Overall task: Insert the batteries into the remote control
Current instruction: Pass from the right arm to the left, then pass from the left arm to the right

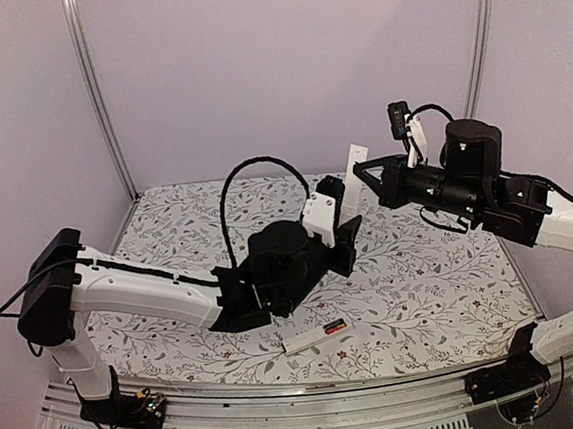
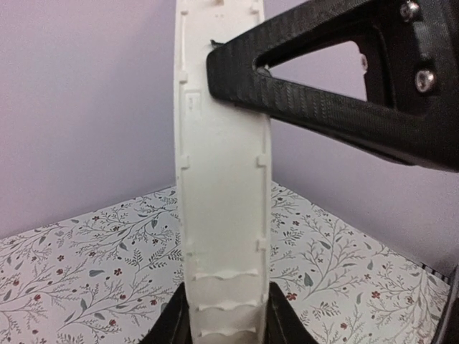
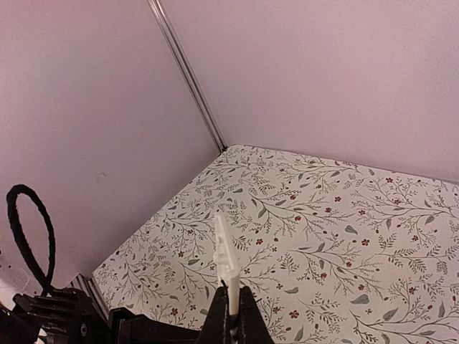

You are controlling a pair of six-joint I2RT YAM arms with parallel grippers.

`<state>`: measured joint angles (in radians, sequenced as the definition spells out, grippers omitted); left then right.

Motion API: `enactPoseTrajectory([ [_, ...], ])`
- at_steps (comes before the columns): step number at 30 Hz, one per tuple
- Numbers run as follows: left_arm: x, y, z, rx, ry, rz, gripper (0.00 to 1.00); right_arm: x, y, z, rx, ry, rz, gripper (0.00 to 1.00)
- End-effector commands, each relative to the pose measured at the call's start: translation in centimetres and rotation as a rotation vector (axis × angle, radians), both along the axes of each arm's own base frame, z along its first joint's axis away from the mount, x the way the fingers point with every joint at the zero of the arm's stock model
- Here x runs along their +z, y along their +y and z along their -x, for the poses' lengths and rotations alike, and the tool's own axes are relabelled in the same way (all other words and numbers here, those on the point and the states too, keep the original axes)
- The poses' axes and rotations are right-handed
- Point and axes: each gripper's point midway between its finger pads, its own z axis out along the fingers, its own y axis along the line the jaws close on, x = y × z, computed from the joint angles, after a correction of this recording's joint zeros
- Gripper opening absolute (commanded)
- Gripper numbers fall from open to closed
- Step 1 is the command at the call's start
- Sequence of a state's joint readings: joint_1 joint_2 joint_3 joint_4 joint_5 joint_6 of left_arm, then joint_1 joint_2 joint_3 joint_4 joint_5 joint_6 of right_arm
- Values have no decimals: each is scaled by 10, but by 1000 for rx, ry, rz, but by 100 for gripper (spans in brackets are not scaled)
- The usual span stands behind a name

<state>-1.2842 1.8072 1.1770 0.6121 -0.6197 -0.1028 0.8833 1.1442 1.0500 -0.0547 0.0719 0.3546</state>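
The thin flat white cover strip point(image 1: 354, 180) stands upright in the air over the middle of the table. My left gripper point(image 1: 345, 219) is shut on its lower end, and the left wrist view shows the strip point(image 2: 222, 215) between my two black fingers point(image 2: 285, 322). My right gripper point(image 1: 361, 172) is shut on its upper part. The right wrist view shows the strip edge-on point(image 3: 225, 254) between the pinched jaws. The white remote control point(image 1: 308, 340) lies on the table near the front edge. A black and red patch point(image 1: 334, 327) at its right end looks like the batteries.
The floral table cover point(image 1: 444, 291) spreads under both arms. Plain walls with metal corner posts point(image 1: 96, 101) close the back and sides. A black cable loop point(image 1: 240, 193) arches above my left wrist. The right arm's finger point(image 2: 323, 100) crosses the left wrist view.
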Motion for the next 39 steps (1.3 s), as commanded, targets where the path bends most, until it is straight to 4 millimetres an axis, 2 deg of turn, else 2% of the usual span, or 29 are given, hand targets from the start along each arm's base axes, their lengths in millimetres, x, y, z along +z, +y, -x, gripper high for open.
enactPoseTrajectory([
  [1,4,0,-1,-13,-5,5,23,-2,5,0,11,-6,14,0],
  [8,11,5,2,-25,-29,42,11,2,10,5,54,-25,1,0],
  [9,21,13,11,-46,-67,79,5,12,22,22,178,-85,-23,27],
  [13,50,24,40,-178,-163,170,4,43,22,64,374,-285,-21,63],
  [16,60,23,66,-298,-243,175,4,60,11,101,506,-474,-9,75],
  [20,64,19,102,-462,-327,177,4,63,1,152,719,-673,7,84],
  [23,70,14,125,-579,-362,190,4,59,0,171,832,-733,40,85],
  [27,73,9,149,-702,-392,196,5,54,6,174,896,-725,76,85],
  [33,74,2,156,-720,-402,185,5,51,15,172,942,-681,65,82],
  [36,75,1,157,-723,-403,186,5,49,17,177,989,-664,48,75],
  [39,75,-1,159,-730,-405,186,5,48,15,185,1034,-667,29,62],
])
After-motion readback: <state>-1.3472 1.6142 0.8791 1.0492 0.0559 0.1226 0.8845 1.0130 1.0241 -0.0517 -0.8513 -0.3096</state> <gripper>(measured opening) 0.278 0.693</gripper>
